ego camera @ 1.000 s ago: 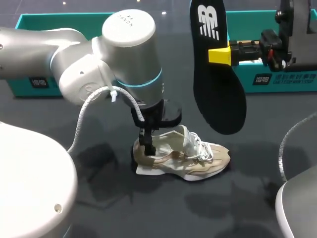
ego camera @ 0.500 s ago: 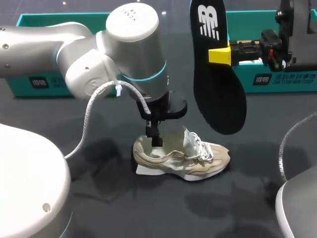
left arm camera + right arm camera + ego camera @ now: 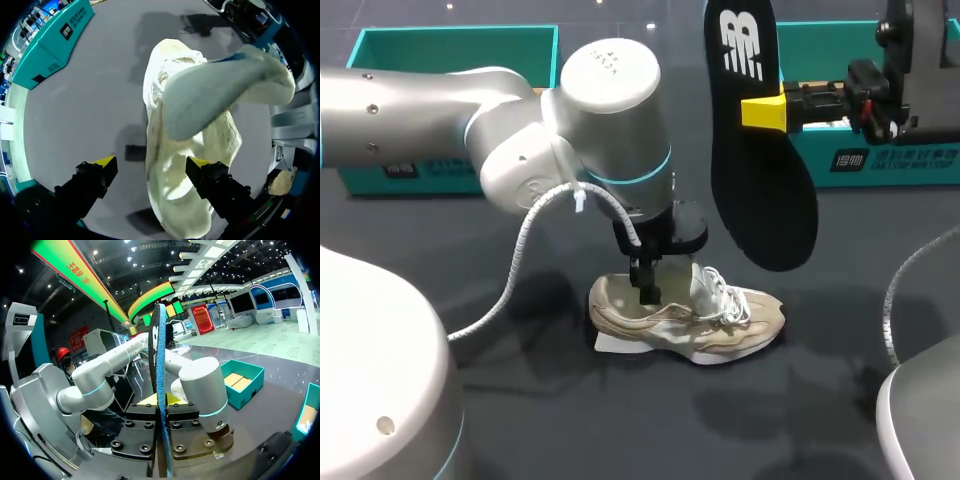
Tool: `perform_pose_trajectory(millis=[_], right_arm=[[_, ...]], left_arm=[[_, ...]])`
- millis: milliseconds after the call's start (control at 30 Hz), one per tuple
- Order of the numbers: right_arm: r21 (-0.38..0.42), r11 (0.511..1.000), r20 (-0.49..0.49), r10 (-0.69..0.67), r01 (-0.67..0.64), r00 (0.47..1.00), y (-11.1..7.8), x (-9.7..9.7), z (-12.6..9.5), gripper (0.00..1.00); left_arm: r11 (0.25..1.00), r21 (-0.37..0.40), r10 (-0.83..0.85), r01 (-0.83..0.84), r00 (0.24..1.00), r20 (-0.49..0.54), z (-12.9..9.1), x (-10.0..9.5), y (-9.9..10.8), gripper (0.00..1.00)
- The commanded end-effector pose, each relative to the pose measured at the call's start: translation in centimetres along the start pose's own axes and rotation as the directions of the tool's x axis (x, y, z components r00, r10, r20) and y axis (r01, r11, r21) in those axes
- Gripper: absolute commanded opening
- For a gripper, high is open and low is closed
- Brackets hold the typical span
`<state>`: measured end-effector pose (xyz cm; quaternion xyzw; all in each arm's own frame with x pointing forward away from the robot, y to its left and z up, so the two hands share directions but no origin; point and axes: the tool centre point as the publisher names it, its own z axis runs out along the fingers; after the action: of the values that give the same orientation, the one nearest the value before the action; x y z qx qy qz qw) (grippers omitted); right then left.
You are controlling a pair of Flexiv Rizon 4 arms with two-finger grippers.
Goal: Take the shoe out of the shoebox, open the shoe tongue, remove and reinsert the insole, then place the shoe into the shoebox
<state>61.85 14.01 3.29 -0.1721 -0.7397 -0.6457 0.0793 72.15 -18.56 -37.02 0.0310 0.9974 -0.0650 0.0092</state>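
We saw a beige and cream low sneaker (image 3: 690, 322) with white laces and a pale grey-blue tongue lining, on the glossy dark-grey counter (image 3: 620, 430). The flat foam insole (image 3: 760, 190) was black on top with a white logo, and blue on its other face. Our silver-grey left arm (image 3: 620, 110) wore a pale blue ring. The black left hand (image 3: 151, 161) and right hand (image 3: 765, 112) had yellow tips. The cardboard shoebox (image 3: 450, 32) and the second open box (image 3: 900, 160) were teal.
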Motion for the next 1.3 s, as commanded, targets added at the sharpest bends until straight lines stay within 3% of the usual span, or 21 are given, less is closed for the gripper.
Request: perform_pose_trajectory(millis=[33, 200, 400, 667, 733, 767, 800, 1300], right_arm=[[0.005, 1.0, -0.003, 0.002, -0.002, 1.0, 0.2, -0.3, 0.4, 0.0], [0.005, 1.0, -0.003, 0.002, -0.002, 1.0, 0.2, -0.3, 0.4, 0.0], [0.005, 1.0, -0.003, 0.002, -0.002, 1.0, 0.2, -0.3, 0.4, 0.0], [0.005, 1.0, -0.003, 0.002, -0.002, 1.0, 0.2, -0.3, 0.4, 0.0], [0.005, 1.0, -0.003, 0.002, -0.002, 1.0, 0.2, -0.3, 0.4, 0.0], [0.005, 1.0, -0.003, 0.002, -0.002, 1.0, 0.2, -0.3, 0.4, 0.0], [0.005, 1.0, -0.003, 0.002, -0.002, 1.0, 0.2, -0.3, 0.4, 0.0], [0.005, 1.0, -0.003, 0.002, -0.002, 1.0, 0.2, -0.3, 0.4, 0.0]], left_arm=[[1.0, -0.006, -0.007, 0.007, 1.0, -0.004, 1.0, -0.2, -0.3, 0.83], [1.0, -0.006, -0.021, 0.02, 1.0, -0.019, 1.7, -0.2, -0.4, 0.76], [1.0, -0.01, -0.025, 0.025, 0.999, -0.029, 2.1, -0.1, -0.5, 0.54], [1.0, -0.012, -0.022, 0.022, 0.999, -0.039, 2.3, -0.1, -0.8, 0.43], [1.0, -0.012, -0.02, 0.019, 0.999, -0.043, 2.3, 0.0, -0.9, 0.27], [1.0, -0.011, -0.019, 0.018, 0.999, -0.045, 2.3, 0.0, -0.9, 0.03], [1.0, -0.011, -0.017, 0.017, 0.999, -0.046, 2.3, 0.1, -0.9, 0.0], [0.999, 0.016, 0.038, -0.038, 0.998, -0.049, 1.1, 0.2, -0.6, 0.0]])
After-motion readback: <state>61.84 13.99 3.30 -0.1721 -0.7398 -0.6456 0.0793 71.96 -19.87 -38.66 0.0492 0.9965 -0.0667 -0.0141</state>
